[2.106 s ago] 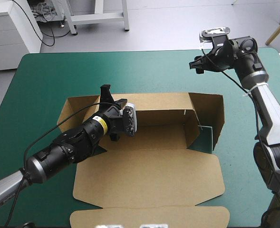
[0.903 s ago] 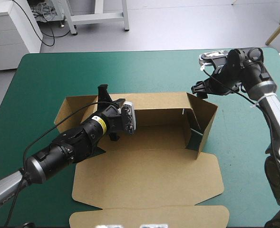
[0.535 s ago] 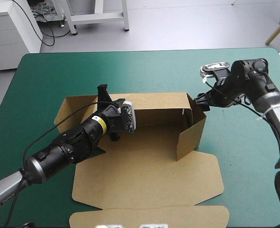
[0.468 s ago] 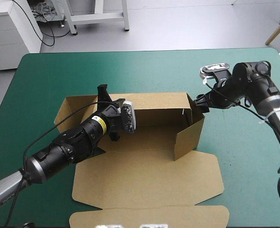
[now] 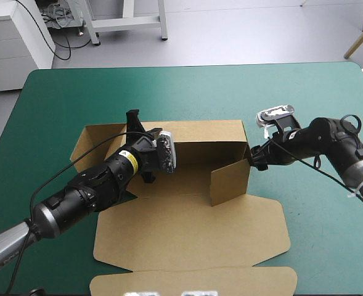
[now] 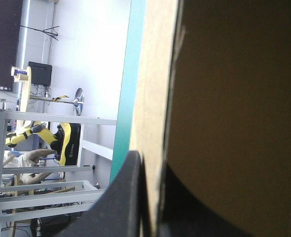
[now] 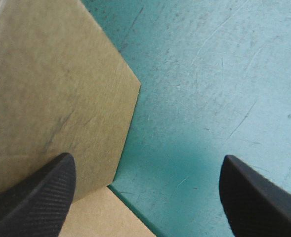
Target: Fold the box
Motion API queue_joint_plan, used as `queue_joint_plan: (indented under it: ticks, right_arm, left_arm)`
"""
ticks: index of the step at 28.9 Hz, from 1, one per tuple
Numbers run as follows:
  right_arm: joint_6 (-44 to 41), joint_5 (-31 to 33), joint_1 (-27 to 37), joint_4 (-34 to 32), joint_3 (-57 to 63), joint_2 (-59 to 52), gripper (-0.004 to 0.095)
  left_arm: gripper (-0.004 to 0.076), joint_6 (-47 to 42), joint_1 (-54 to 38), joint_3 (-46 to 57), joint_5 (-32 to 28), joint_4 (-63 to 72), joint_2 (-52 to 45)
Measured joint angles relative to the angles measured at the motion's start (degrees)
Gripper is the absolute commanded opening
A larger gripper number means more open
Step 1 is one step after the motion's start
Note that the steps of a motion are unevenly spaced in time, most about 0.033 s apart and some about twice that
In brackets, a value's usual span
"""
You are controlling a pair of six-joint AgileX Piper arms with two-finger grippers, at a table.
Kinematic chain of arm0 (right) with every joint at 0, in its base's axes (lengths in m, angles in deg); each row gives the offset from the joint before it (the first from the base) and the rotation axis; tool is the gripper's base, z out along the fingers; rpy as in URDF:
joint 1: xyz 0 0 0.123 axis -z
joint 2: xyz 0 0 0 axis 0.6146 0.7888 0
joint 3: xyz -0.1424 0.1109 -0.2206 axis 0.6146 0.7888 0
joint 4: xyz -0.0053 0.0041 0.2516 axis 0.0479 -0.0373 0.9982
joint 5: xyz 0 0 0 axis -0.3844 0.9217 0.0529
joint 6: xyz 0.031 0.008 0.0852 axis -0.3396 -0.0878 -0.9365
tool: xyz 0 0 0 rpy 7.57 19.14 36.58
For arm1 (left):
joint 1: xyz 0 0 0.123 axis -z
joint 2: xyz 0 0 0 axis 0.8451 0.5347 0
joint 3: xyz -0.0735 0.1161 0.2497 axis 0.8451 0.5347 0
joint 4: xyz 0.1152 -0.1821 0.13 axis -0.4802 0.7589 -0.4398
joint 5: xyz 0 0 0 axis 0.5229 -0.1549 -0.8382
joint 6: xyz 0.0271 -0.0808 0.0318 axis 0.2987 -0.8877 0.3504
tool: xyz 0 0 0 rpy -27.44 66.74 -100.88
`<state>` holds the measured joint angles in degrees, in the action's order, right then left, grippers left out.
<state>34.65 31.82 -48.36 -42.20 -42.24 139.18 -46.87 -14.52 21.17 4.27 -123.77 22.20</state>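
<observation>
The brown box (image 5: pixel 190 231) lies in the middle of the table, its front panel and lid flat toward the near edge. Its back wall (image 5: pixel 206 132) stands upright. My left gripper (image 5: pixel 135 121) is shut on that wall's top edge near the left end. In the left wrist view the board (image 6: pixel 234 98) runs between the black fingers (image 6: pixel 120 197). The right end flap (image 5: pixel 229 180) is swung inward across the tray. My right gripper (image 5: pixel 256 158) is open just outside the box's right corner. In its wrist view the board (image 7: pixel 51 89) lies ahead of one finger.
The box's left end flap (image 5: pixel 95 140) splays outward, half raised. Bare teal-green cover (image 5: pixel 169 92) borders the box on the far side and to the right (image 7: pixel 209 74). The lid's tongue (image 5: pixel 193 282) reaches almost to the table's near edge.
My right gripper has come down and toward the near edge to the box's right end. The right end flap swung from splayed outward to folded inward. The left gripper has held still.
</observation>
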Motion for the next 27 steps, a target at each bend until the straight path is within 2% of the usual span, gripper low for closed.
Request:
queue_joint_plan:
  ticks: [5,13,22,27]
  right_arm:
    - [4.1,-3.2,0.0,2.0,5.8,-3.0,0.0738]
    - [9.4,-3.7,0.0,5.4,8.2,-4.3,0.0738]
    - [10.4,0.2,0.0,6.7,8.2,-4.3,0.0738]
    - [15.6,0.5,0.0,11.5,8.3,-4.3,0.0738]
  left_arm:
    - [-0.001,-0.1,0.0,0.0,0.0,0.0,0.0]
    - [-0.001,-0.2,0.0,0.0,0.4,0.0,0.0]
    - [-0.001,-0.3,0.0,0.0,0.5,0.0,0.0]
    - [-0.001,-0.3,0.0,0.0,0.5,0.0,0.0]
